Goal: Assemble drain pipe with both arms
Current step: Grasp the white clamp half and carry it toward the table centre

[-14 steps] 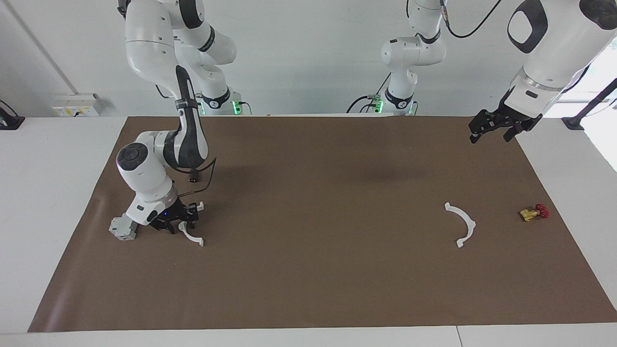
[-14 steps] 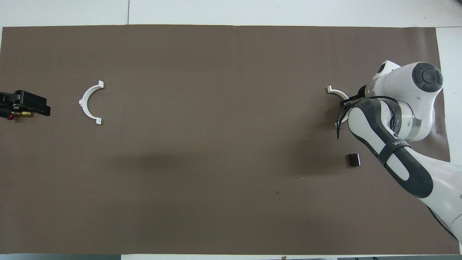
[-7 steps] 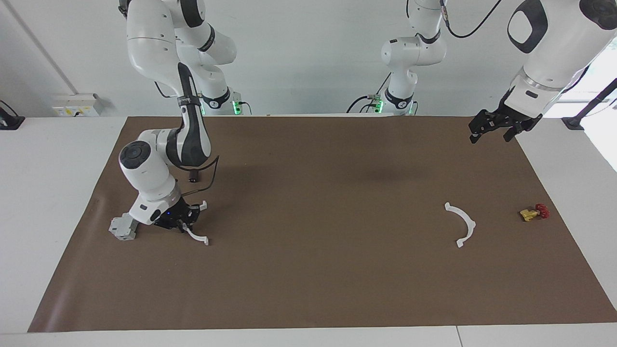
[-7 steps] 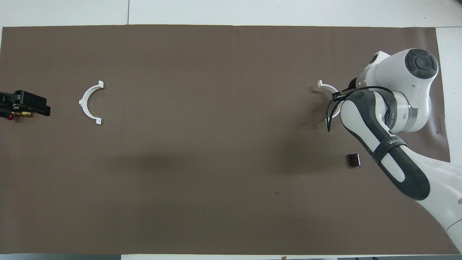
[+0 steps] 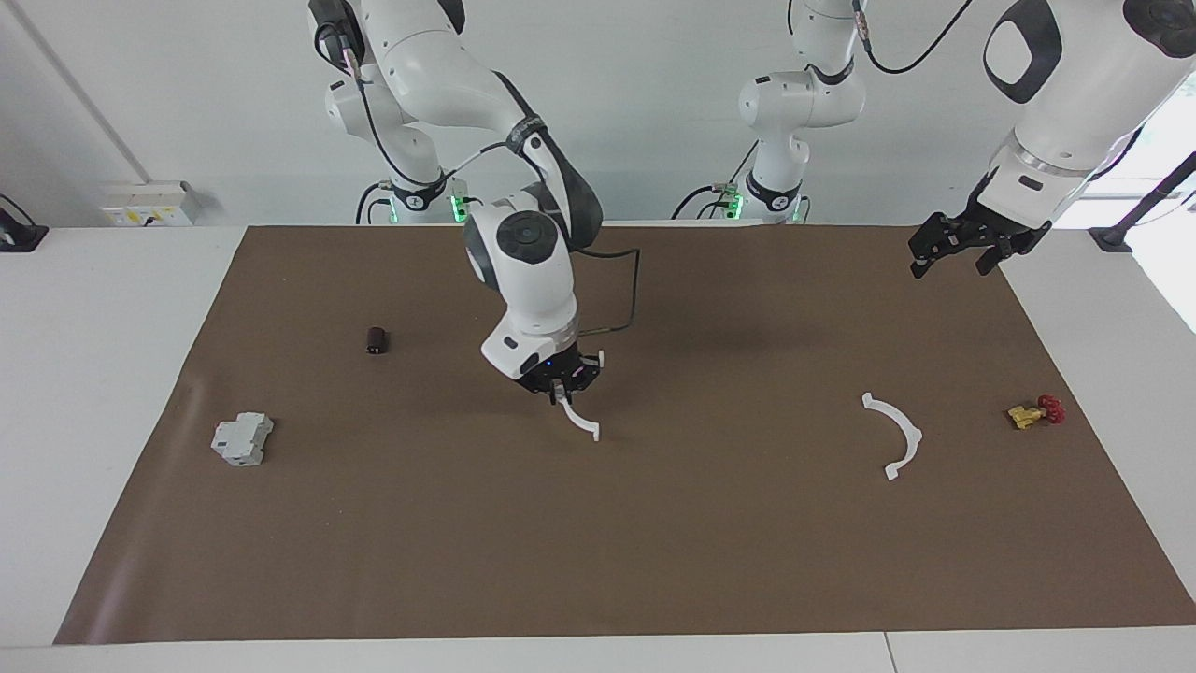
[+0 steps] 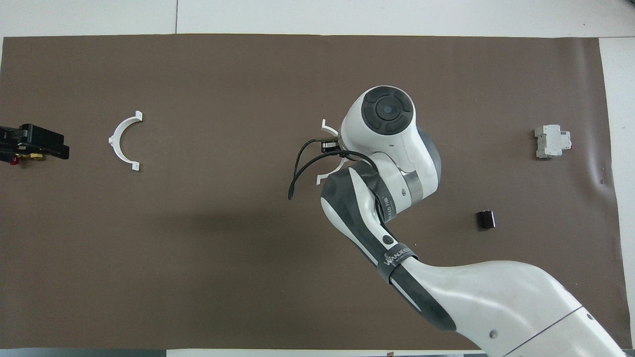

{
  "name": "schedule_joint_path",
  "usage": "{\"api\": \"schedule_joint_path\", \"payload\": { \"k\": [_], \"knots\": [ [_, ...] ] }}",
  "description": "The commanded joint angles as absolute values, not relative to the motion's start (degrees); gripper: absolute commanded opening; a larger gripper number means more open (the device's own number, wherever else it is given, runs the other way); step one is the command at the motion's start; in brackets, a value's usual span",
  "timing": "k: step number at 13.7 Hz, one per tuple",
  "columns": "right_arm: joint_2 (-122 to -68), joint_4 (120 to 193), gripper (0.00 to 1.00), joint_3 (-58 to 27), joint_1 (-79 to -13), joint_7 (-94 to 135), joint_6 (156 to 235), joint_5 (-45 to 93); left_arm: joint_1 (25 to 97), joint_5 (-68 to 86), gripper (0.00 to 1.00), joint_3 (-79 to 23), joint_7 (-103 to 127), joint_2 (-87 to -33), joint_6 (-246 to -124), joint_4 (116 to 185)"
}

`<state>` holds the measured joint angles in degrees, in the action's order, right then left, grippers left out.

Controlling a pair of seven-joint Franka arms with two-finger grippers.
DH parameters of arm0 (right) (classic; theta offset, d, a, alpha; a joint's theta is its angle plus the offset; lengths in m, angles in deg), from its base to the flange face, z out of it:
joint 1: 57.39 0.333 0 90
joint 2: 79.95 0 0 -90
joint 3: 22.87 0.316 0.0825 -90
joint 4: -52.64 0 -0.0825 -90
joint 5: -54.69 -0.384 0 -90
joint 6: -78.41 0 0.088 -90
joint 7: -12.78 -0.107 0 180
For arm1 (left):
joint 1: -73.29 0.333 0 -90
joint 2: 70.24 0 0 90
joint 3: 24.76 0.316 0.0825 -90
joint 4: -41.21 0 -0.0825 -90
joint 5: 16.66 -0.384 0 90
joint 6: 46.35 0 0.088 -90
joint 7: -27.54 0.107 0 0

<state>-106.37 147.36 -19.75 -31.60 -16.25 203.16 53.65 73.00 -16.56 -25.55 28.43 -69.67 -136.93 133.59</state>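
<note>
Hanging from right gripper point(image 5: 562, 391), jaws clamped on it: one white half-ring point(image 5: 581, 421), over desk middle. Second half-ring point(image 5: 894, 434) lay flat on brown mat point(image 5: 654, 561) toward left arm's end, well apart, its hollow side facing the held piece. Left gripper point(image 5: 953, 252), jaws spread, empty, waited over mat corner, likely nearer arm for it. Around: yellow-red valve point(image 5: 1033, 412), grey block point(image 5: 241, 439), dark cylinder point(image 5: 376, 340).
</note>
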Motion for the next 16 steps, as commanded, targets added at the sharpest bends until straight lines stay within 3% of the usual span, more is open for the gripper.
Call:
{"api": "schedule_joint_path", "payload": {
  "k": [1,5,16],
  "knots": [
    [-108.0,148.2,0.01,-20.1,-32.9,-16.0,205.7,53.9,73.2,-16.6,1.0,-25.4,28.7,-71.0,-137.0,135.0],
    [-107.5,152.1,0.01,-20.1,-33.6,-15.3,210.0,55.0,73.1,-16.6,1.0,-25.5,28.7,-71.0,-137.0,135.0],
    [-108.2,152.4,0.02,-20.0,-34.2,-9.4,211.5,55.5,73.5,-16.6,1.0,-25.3,28.3,-71.9,-135.1,135.4]
  ]
}}
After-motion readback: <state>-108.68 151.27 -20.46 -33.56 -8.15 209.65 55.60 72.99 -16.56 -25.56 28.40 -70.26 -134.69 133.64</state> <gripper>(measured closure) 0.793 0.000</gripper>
